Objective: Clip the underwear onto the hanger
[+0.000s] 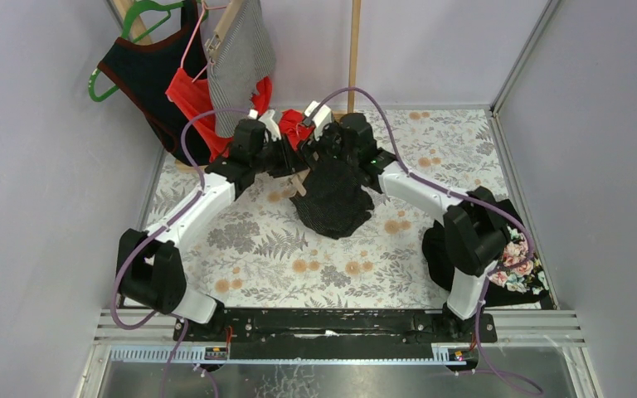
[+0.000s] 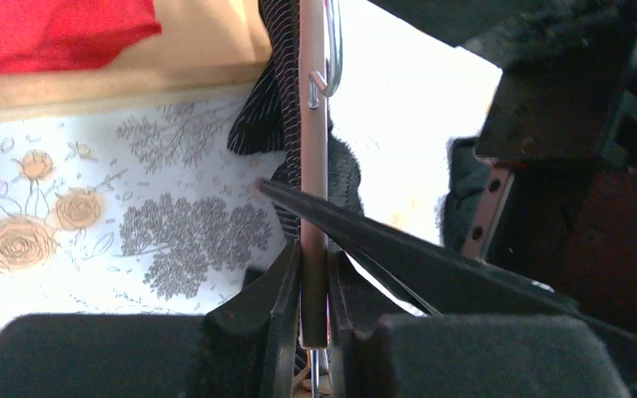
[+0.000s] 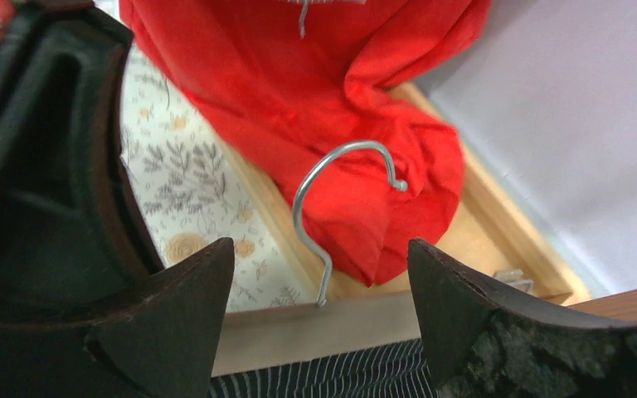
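Two arms meet over the far half of the floral table cover point(image 1: 257, 249). Your left gripper point(image 2: 313, 278) is pinched narrow on the hanger point(image 2: 313, 166), seen edge-on: a thin flat wooden bar, smooth, pale pink-brown, long axis running straight away from the fingers. A chrome wire fitting point(image 2: 321, 87) sits on it further out; clip or hook root, cannot tell. Your right gripper point(image 3: 319, 253) stands wide with nothing in it. The relation that matters: the hanger bar crosses just below and ahead of that gap, long axis side to side across the jaws. The steel hook point(image 3: 300, 207) rises in the middle of the gap beyond the tips, apart from both. So the right arm is the free one and, I judge, the one placed to work a clip. The underwear point(image 1: 332, 199) drapes below the bar between the two grippers: bunched, soft, black, lacy-looking, its low end seeming to reach the cover. A pinstriped part shows right by the bar in both wrist views. Whether a clip bites it yet, cannot tell. Beyond lies a limp red cloth point(image 3: 323, 83), matte and creased, against the wooden back rail point(image 3: 498, 232)
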